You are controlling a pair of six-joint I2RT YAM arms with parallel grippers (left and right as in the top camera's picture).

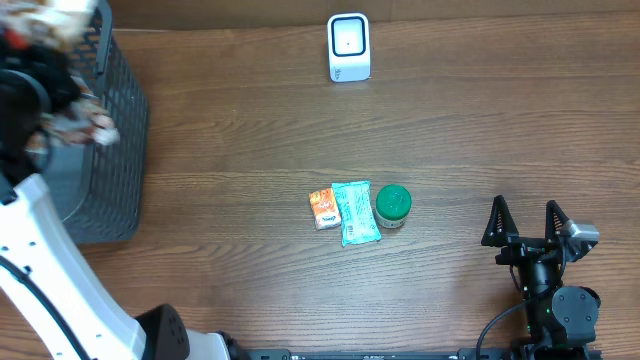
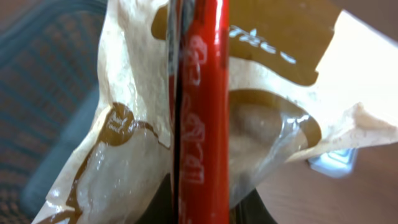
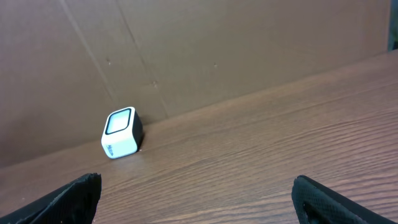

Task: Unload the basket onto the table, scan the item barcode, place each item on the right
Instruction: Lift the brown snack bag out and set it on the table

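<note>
Overhead — packet (image 1: 85, 125) held over basket (image 1: 125, 150) — basket contents unclear.

Soft, even light lay over the table (image 1: 250, 130) in the overhead view, shadows faint; its top left corner was smeared by blur; the left wrist view was out of focus, the snack bag (image 2: 124, 155) too close, its clear film glaring; the right wrist view was sharp but dimmer.

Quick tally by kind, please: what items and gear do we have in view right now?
Small packets: 2, the orange packet and the teal packet
Green-lidded jar: 1
Snack bag, held: 1
Scanner: 1
Basket: 1
Total: 6
</note>
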